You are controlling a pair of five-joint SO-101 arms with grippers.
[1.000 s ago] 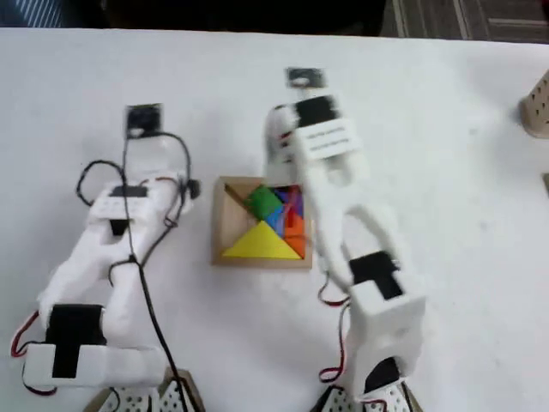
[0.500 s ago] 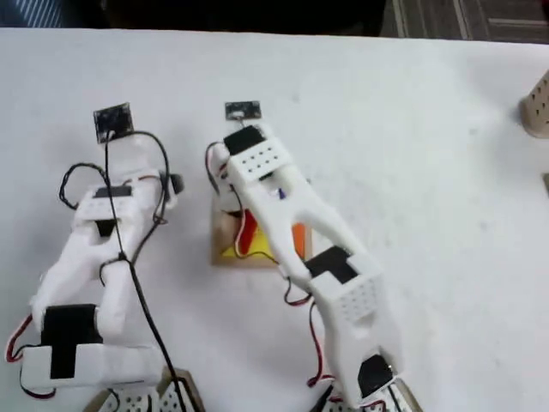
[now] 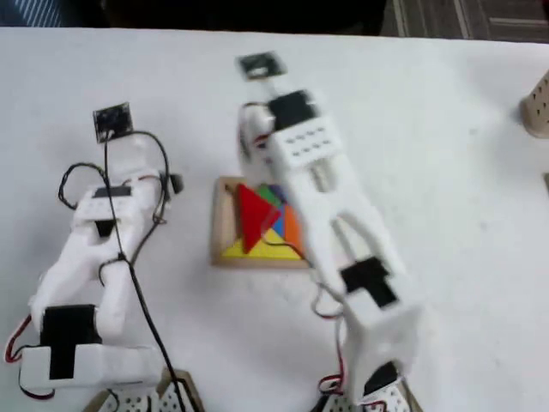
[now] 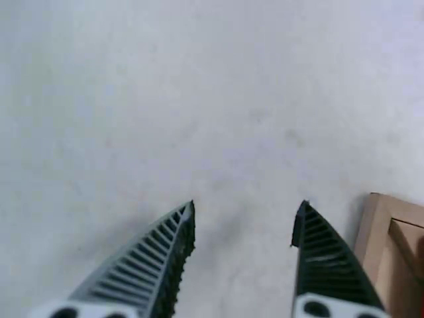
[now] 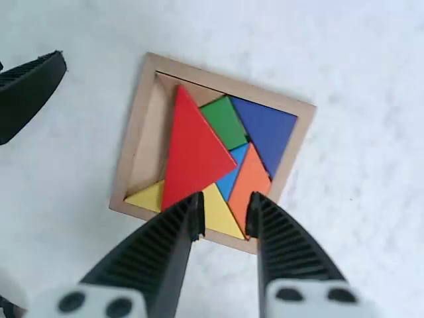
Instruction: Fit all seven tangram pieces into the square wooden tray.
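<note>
The square wooden tray (image 5: 134, 126) holds a green square (image 5: 224, 121), a dark blue triangle (image 5: 268, 129), a light blue piece (image 5: 232, 175), an orange piece (image 5: 250, 182) and a yellow triangle (image 5: 218, 215). A large red triangle (image 5: 191, 152) lies askew, overlapping the yellow one, with bare wood beside it. My right gripper (image 5: 225, 205) hovers above the tray's edge, open a little, nothing between its fingers. My left gripper (image 4: 244, 212) is open over bare table next to the tray's corner (image 4: 381, 225). The high view shows the tray (image 3: 225, 225) with the red triangle (image 3: 250, 216).
The white table surrounds the tray on all sides. A perforated wooden object (image 3: 538, 107) stands at the far right edge. One of the left gripper's dark fingers (image 5: 26, 86) shows just beside the tray. Cables (image 3: 141, 283) trail along the left arm.
The right arm swung over the tray's left side and back toward the far side, and the red triangle now lies in the tray, released. The left arm shifted slightly left.
</note>
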